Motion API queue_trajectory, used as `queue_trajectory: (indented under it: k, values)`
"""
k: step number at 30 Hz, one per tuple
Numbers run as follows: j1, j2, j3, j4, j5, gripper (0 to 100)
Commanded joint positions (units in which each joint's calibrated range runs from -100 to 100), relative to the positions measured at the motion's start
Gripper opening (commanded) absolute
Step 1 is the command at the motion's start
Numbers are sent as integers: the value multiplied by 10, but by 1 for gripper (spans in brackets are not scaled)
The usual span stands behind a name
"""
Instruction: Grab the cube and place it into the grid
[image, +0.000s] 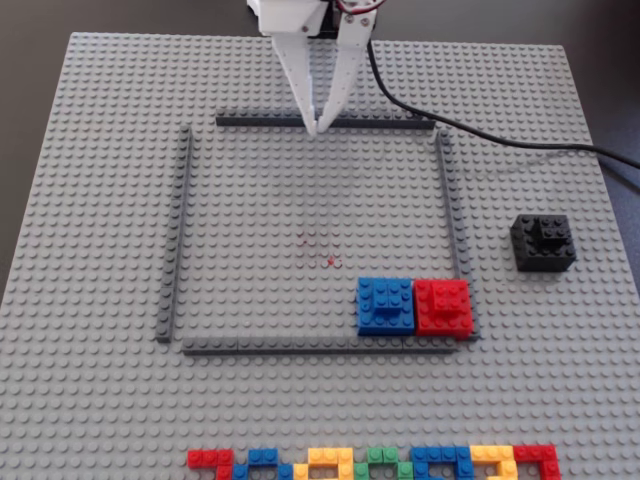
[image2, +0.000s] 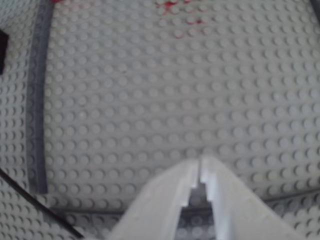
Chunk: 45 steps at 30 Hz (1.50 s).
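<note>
Gripper: (image: 316, 128) white fingers pressed together with nothing between them, tips over the top bar of the grid in the fixed view; the wrist view (image2: 200, 167) shows the same closed tips.
Cube: (image: 543, 242) black, on the grey baseplate (image: 100, 150), outside the grid, right of its right bar.
Grid: (image: 175, 235) 4 dark grey bars.
Blue block: (image: 386, 304) inside, lower right corner.
Red block: (image: 442, 306) touching the blue block's right side.
Cable: (image: 480, 135) black, trailing right.

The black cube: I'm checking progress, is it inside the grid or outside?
Outside. The black cube sits on the baseplate right of the grid's right bar in the fixed view.
</note>
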Motion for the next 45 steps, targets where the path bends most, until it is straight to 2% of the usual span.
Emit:
queue_trajectory:
  k: [1,8,22,38,45]
  values:
    - [-8,-20,-3,-7,-4,0]
    - [-16,15,-71,3,-2,0]
    - [-68,204,-341,57,-18,0]
    - [-147,569,-725,81,-57,0]
    - [-204,732,-906,112,-102,0]
